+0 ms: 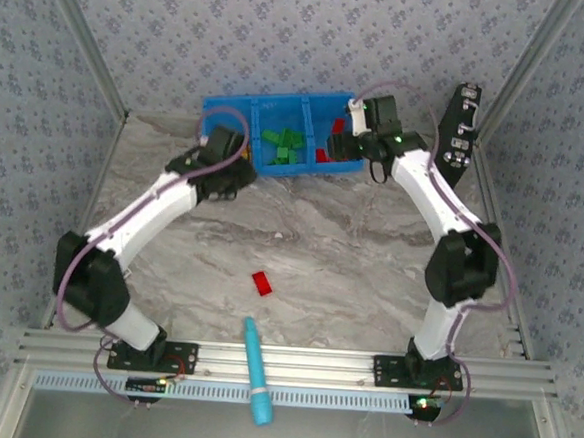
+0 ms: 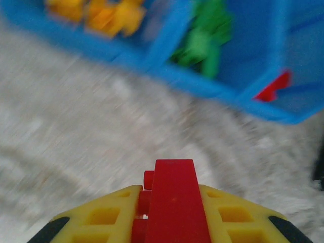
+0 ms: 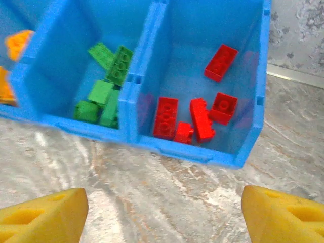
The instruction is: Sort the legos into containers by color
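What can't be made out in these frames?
Left wrist: motion blur; orange bricks and green bricks uncountable.
Left wrist: red brick in left claw cut off by bottom edge.
Top: blue tray's left compartment mostly hidden by left arm.
Right wrist: orange bricks cut off by left edge.

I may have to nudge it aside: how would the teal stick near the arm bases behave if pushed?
The teal stick looks round and smooth, so a sideways push would probably roll it. It looks straight and rigid, so likely no flopping. It lies across the metal rails at the near edge, so it may catch there.
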Controlling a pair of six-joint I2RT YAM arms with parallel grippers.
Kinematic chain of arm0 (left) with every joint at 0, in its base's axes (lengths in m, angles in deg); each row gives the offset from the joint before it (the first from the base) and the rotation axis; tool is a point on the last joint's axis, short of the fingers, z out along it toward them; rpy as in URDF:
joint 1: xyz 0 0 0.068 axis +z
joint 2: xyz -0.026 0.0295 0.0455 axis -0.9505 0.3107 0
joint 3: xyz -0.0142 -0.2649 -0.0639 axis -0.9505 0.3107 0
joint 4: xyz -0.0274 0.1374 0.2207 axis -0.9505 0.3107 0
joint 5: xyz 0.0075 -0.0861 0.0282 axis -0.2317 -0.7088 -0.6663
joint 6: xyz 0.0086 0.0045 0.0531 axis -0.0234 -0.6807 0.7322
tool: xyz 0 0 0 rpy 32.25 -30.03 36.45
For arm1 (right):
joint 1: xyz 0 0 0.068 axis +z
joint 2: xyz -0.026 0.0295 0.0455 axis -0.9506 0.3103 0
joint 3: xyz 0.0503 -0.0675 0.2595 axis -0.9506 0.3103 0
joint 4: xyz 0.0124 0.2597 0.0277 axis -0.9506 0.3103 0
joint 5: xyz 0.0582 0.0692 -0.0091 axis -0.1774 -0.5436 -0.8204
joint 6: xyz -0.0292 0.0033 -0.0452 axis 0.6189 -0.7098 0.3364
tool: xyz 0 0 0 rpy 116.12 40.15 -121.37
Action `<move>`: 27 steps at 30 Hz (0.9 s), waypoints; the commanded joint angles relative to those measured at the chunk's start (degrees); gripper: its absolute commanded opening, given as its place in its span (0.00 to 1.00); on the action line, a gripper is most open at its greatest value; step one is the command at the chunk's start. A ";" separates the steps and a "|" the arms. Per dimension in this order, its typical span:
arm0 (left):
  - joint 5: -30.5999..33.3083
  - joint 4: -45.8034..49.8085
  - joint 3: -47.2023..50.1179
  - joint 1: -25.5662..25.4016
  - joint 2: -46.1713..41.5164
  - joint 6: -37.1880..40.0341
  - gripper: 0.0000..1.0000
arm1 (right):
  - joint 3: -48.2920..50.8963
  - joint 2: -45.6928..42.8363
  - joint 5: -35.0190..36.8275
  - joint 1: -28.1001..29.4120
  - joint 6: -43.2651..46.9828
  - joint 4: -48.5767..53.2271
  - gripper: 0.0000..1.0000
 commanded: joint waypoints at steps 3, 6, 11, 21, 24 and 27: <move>-9.06 -5.41 -30.52 0.09 21.41 11.00 0.05 | 22.30 -10.47 -9.14 4.12 -3.65 -9.56 0.85; -12.41 1.25 -59.71 -0.37 41.53 12.46 0.05 | 33.32 -15.00 -5.38 10.97 -5.12 -13.49 0.86; -13.60 -4.89 -76.82 0.67 60.88 6.01 0.04 | 40.52 -17.77 4.33 22.55 -7.71 -16.83 0.88; -14.81 -10.54 -77.39 0.59 67.36 4.42 0.12 | 37.29 -9.78 8.79 29.51 -9.68 -20.03 0.87; -16.44 -10.87 -77.28 0.59 66.98 4.51 0.13 | 35.60 -6.27 10.34 30.44 -9.76 -19.99 0.87; -17.65 -15.68 -76.24 0.28 65.92 4.51 0.18 | 35.28 -4.28 12.84 31.16 -10.38 -19.59 0.87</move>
